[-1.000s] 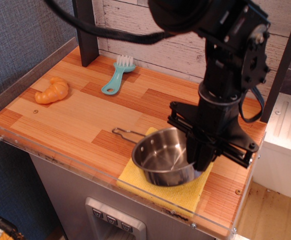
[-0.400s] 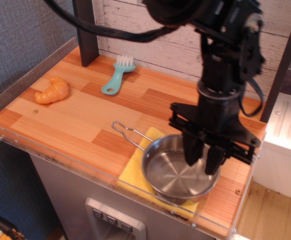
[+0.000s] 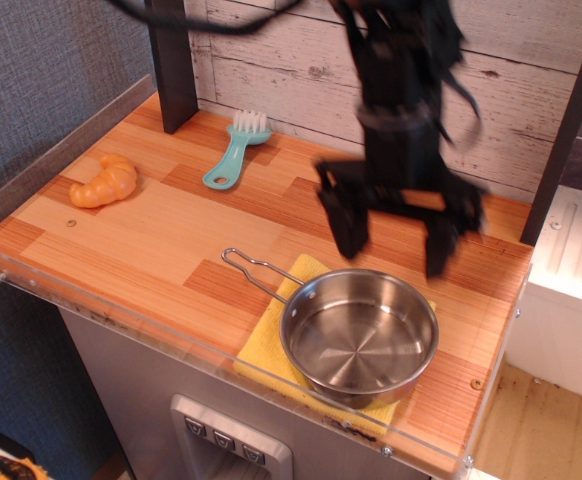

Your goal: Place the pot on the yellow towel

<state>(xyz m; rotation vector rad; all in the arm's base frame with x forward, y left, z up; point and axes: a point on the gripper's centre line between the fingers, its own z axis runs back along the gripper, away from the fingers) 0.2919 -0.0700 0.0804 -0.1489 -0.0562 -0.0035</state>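
The pot [image 3: 359,337], a shallow shiny steel pan, sits flat on the yellow towel [image 3: 263,345] at the front right of the wooden counter. Its thin wire handle [image 3: 254,270] sticks out to the left over the wood. The towel shows only at the pot's left and front edges. My gripper [image 3: 395,235] is blurred, raised above and behind the pot, with its two black fingers [image 3: 348,225] spread wide apart and nothing between them.
An orange croissant toy [image 3: 103,182] lies at the left. A teal dish brush [image 3: 235,152] lies at the back centre. A dark post [image 3: 171,62] stands at the back left. A clear acrylic lip [image 3: 151,335] runs along the counter's front edge.
The pot went from tilted in the gripper to lying flat on the towel. The gripper let go, opened wide and rose up and back, away from the pot.
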